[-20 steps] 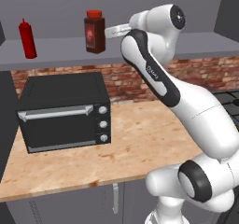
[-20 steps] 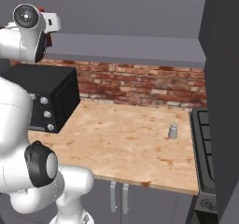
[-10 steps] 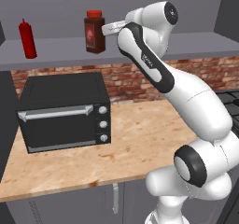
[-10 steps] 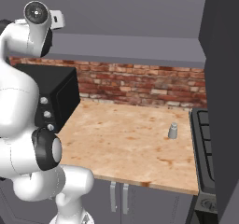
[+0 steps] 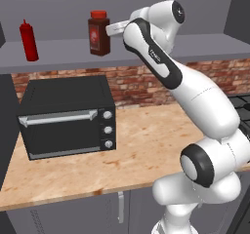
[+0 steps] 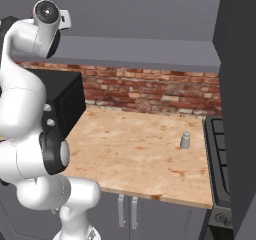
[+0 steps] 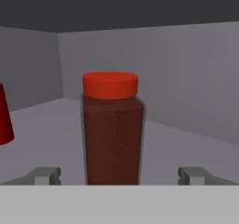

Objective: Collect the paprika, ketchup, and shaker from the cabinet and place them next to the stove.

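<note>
The paprika (image 5: pixel 99 33), a dark brown-red jar with a red cap, stands upright on the grey cabinet shelf (image 5: pixel 195 48). My gripper (image 5: pixel 112 29) is at its right side, level with the jar. In the hand view the paprika (image 7: pixel 112 129) is straight ahead and the gripper (image 7: pixel 120 175) is open, one fingertip (image 7: pixel 46 175) on each side of the jar, apart from it. The slim red ketchup (image 5: pixel 29 40) stands farther left on the shelf, and the ketchup (image 7: pixel 4 120) shows at the hand view's left edge. The small pale shaker (image 6: pixel 185 140) stands on the counter next to the black stove (image 6: pixel 220 154).
A black toaster oven (image 5: pixel 68 116) with silver knobs sits on the wooden counter (image 5: pixel 146 150) below the shelf. A brick wall (image 6: pixel 150 91) runs behind the counter. A dark tall panel (image 6: pixel 240 84) rises at the right by the stove.
The arm has reached farther along the shelf, bringing the open gripper left up to the paprika. The jar, ketchup and shaker have not moved.
</note>
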